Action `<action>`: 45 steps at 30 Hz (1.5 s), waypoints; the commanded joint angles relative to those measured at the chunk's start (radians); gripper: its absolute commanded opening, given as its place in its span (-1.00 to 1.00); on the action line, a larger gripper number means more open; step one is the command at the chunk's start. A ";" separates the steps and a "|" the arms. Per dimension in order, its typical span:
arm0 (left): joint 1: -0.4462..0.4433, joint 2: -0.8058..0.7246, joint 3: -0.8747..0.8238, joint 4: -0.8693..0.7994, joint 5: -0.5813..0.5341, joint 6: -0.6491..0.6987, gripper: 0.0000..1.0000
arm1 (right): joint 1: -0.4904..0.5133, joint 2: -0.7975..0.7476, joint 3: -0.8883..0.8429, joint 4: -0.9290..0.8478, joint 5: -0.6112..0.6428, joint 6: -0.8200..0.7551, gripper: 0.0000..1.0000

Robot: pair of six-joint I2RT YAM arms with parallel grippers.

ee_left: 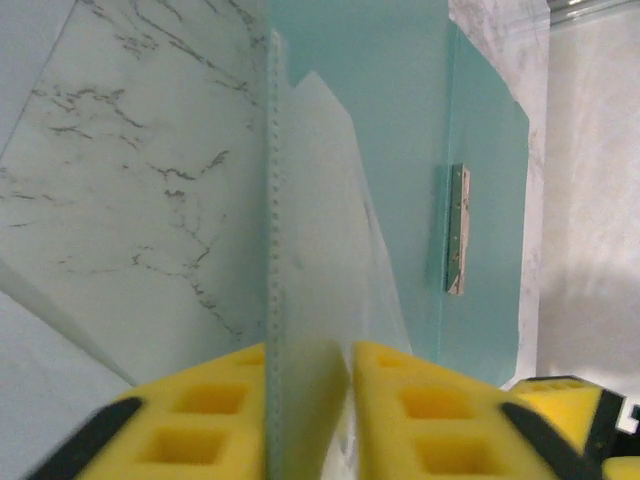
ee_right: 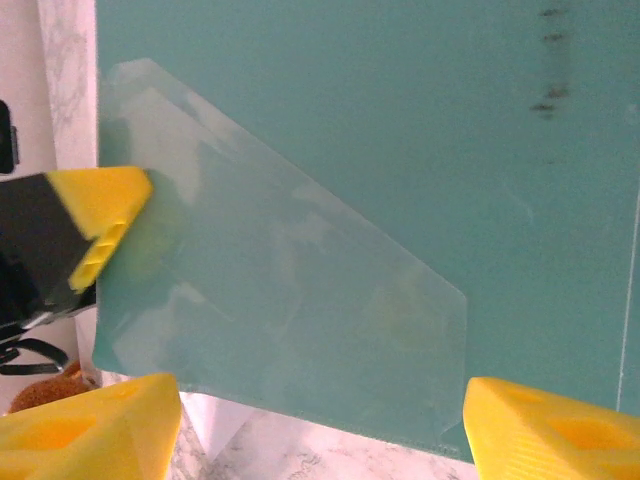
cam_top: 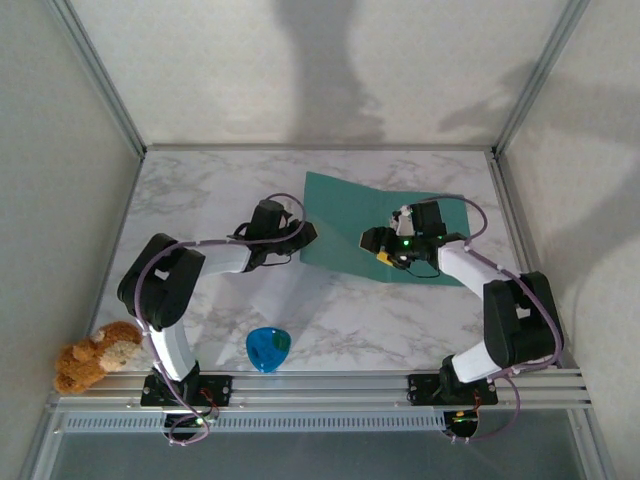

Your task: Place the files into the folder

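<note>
The folder [cam_top: 345,215] lies on the bench [cam_top: 200,190], a little right of the middle and toward the back. It is teal, with a crease running across it where its left part meets its right part. A clear, three-cornered pocket [ee_right: 280,290] sits in one inside corner, and a narrow metal clip [ee_left: 457,230] is set farther along the inner face.

The files [cam_top: 295,290] lie flat on the bench just in front of the folder's near-left corner. They are pale sheets, faint against the marble. In the right wrist view a white corner [ee_right: 225,425] shows just under the folder's lower edge.

The left fingers [cam_top: 303,237] are at the folder's left edge. In the left wrist view the cover [ee_left: 400,150] is seen edge-on, and its edge runs down between the two yellow pads [ee_left: 380,375]. The pads stand only narrowly apart on either side of it. I cannot tell whether they are pressing on it.

The right fingers [cam_top: 383,250] hang over the middle of the folder. In their own view the pads [ee_right: 100,425] are spread wide with nothing held between them. One left finger [ee_right: 105,210] shows there at the folder's edge.

A small blue cup [cam_top: 268,348] stands near the front, between the two arm bases. A brown plush toy [cam_top: 95,355] sits at the front left corner, well apart from the folder.
</note>
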 commanded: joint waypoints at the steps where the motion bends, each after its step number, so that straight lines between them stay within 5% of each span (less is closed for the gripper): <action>1: 0.009 -0.018 0.037 -0.062 -0.026 0.036 -0.26 | 0.007 0.013 0.033 0.007 -0.019 -0.020 0.50; 7: 0.008 -0.052 0.047 -0.128 -0.028 0.055 0.02 | 0.008 0.023 0.039 0.004 -0.019 -0.020 0.50; 25: 0.003 -0.139 0.049 -0.388 -0.122 0.153 0.26 | 0.026 0.055 0.107 -0.004 -0.011 -0.029 0.49; 45: 0.097 -0.409 -0.055 -0.627 -0.212 0.247 0.56 | 0.234 0.353 0.483 0.018 0.057 0.011 0.45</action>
